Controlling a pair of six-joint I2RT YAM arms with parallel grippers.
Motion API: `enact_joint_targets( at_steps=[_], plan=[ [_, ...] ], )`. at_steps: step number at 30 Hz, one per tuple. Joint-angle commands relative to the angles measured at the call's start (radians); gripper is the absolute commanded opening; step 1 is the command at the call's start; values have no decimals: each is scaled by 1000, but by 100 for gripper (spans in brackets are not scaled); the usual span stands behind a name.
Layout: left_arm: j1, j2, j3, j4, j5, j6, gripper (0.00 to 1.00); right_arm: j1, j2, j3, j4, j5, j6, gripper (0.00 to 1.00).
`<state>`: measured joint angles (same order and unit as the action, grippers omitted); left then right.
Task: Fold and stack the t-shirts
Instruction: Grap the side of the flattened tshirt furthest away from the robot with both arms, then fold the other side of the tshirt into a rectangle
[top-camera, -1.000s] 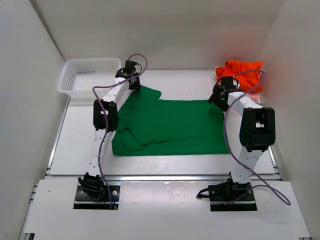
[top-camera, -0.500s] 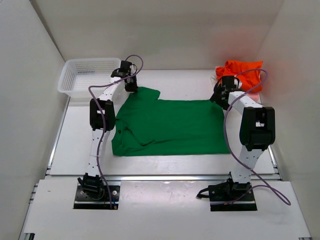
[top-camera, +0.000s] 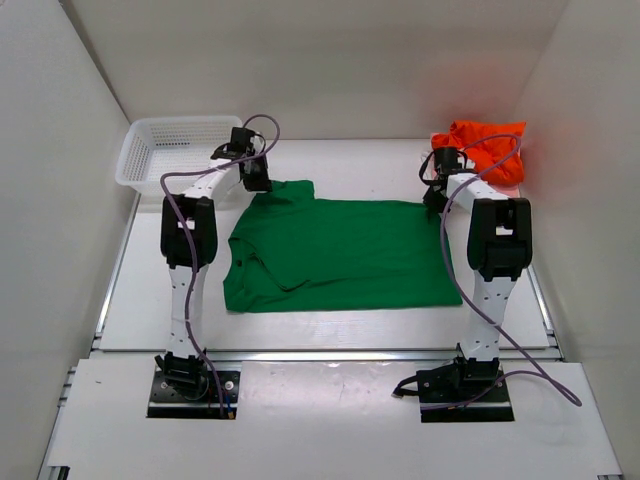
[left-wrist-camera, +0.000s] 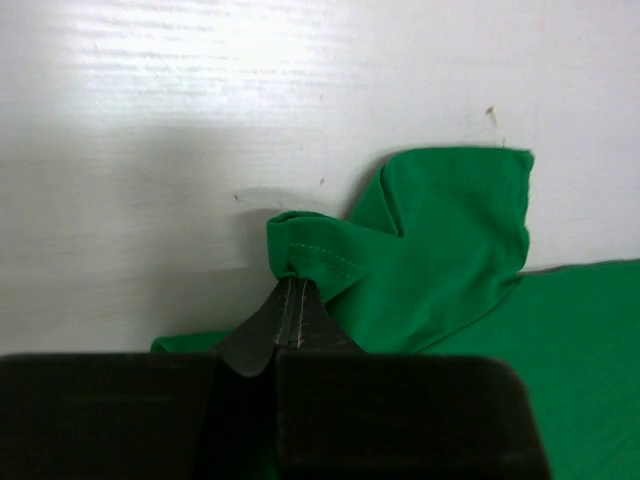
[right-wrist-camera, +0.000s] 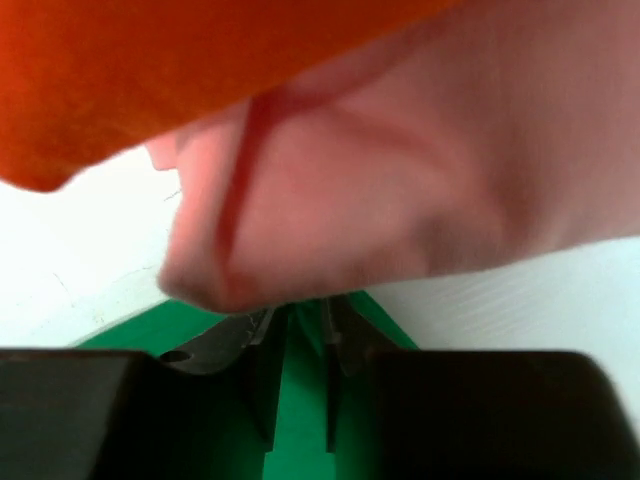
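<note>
Where left gripper pinches: 1 green t-shirt | 1 basket

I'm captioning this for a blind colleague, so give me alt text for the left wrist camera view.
The left tool pinches a bunched, stitched edge of the green shirt, jaws shut on the cloth. More of the shirt spreads to the right over the white table.
</note>
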<state>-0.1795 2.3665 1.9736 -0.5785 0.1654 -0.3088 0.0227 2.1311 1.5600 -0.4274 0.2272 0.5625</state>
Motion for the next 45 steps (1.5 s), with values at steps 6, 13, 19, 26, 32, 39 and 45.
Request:
enact_joint_targets(
  at_steps=[6,13,19,26,32,39,45],
  plan=[
    [14,-105,-12,57,37,-16,0,23,-43,-31,27,34,-18,0],
    [17,-179,-47,2,42,5,0,34,-143,-147,142,6,-101,0],
    [20,-548,-543,150,31,-16,0,13,-285,-297,249,-17,-180,0],
    [-12,-729,-754,144,8,2,0,-3,-355,-392,253,-32,-196,0],
    [3,-892,-936,131,-26,-4,0,-15,-474,-526,294,-80,-161,0],
    [-20,-1050,-1087,97,-44,-19,0,-46,-618,-615,268,-124,-154,0],
    [-46,-1148,-1164,65,-44,-30,0,-66,-711,-704,225,-140,-141,0]
  ],
)
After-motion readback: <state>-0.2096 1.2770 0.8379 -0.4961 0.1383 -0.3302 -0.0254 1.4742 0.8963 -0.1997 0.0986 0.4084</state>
